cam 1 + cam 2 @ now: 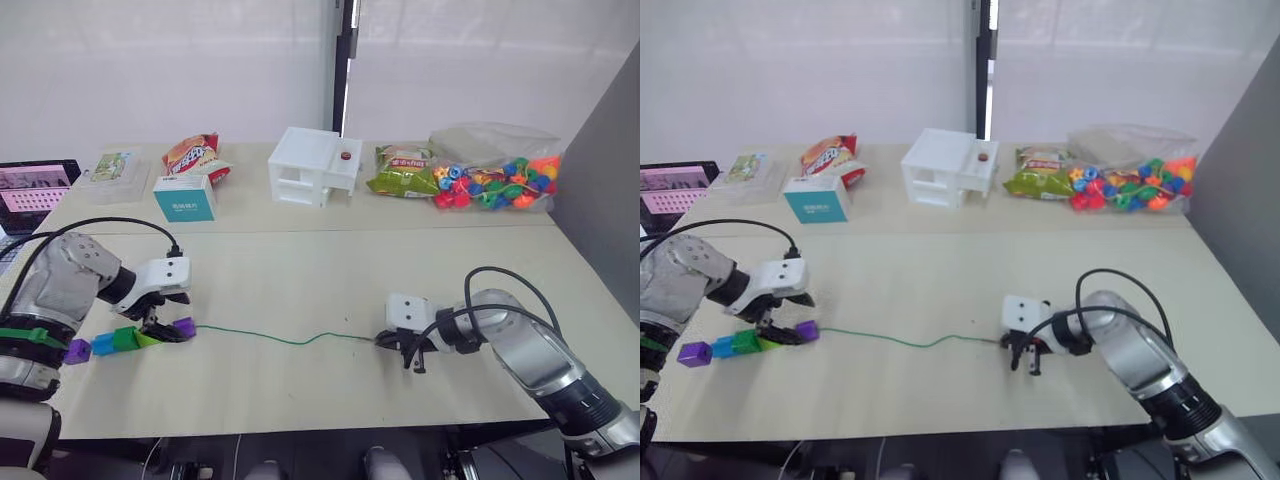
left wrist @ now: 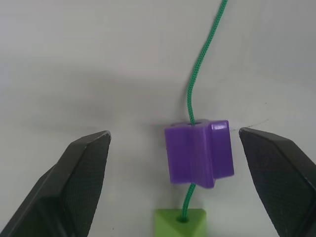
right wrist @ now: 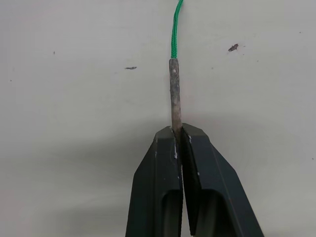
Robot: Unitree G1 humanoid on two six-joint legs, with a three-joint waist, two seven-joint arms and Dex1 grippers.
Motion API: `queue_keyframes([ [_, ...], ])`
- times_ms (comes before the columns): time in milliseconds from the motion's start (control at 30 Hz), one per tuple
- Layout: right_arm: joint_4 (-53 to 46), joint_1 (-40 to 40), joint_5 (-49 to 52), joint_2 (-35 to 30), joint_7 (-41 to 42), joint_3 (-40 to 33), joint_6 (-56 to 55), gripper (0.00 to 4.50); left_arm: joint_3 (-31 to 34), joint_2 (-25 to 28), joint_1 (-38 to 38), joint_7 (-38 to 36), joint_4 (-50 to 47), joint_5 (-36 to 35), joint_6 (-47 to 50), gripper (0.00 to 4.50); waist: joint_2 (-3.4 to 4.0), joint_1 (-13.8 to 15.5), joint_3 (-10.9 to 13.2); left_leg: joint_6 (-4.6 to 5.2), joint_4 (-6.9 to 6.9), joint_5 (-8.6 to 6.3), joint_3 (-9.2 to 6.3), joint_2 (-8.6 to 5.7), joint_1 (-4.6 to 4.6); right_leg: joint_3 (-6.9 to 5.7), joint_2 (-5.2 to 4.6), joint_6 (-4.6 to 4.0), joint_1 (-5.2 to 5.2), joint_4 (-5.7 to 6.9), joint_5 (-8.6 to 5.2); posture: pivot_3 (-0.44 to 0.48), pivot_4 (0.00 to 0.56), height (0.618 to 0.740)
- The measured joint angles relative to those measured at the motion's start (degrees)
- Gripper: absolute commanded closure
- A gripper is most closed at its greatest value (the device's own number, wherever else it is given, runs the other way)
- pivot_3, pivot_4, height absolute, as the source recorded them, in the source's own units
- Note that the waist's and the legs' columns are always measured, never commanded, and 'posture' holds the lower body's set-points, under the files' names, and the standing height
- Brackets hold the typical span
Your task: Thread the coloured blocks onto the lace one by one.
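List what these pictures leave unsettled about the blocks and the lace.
- Light green block: cut off by the left wrist view's edge, so its full shape is unknown.
- Grey lace tip: its end is hidden between the right gripper fingers.
- Row of blocks beside the left gripper in the left eye view: too small to tell whether the lace runs through each.

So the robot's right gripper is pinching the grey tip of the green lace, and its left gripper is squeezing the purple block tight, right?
Not quite. The left gripper is open: in the left wrist view its fingers stand apart on either side of the purple block, touching nothing. The right gripper does pinch the lace's grey tip.
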Motion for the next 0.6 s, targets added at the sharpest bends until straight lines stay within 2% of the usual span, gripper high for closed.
queue_keyframes([
  [100,-0.1,0.1,0.0,0.0,-0.3,0.0,0.1,4.50,-0.5,-0.4,1.0,1.0,-2.2,0.3,2.0,0.96,-0.01,-0.1,0.0,0.00,-0.01,0.00,-0.01,0.00,0.00,0.00,0.00,0.00,-0.04,0.01,0.00,0.000,0.150,0.740],
  [233,-0.2,0.1,0.0,0.0,-0.3,0.0,0.1,4.50,-0.5,0.0,2.2,1.6,-4.6,0.7,2.6,2.37,-0.01,0.0,0.0,0.01,-0.01,0.00,-0.01,0.00,-0.01,0.00,0.00,0.00,-0.03,-0.02,0.00,0.000,0.150,0.740],
  [333,-0.2,0.1,0.0,0.0,-0.3,0.0,0.2,4.50,-0.7,1.3,2.7,1.4,-4.8,1.2,1.0,3.13,-0.01,0.0,0.0,0.01,-0.01,-0.01,-0.01,0.00,-0.01,0.00,0.00,0.00,-0.04,-0.02,0.00,0.000,0.150,0.740],
  [600,0.2,0.0,0.0,-0.3,0.2,-0.1,0.1,4.50,-0.8,2.3,2.7,-0.1,-4.4,1.9,-4.9,3.13,-0.01,0.0,0.0,0.01,0.01,0.00,0.00,0.00,-0.02,0.00,-0.01,0.00,-0.03,-0.02,0.00,0.000,0.150,0.740],
])
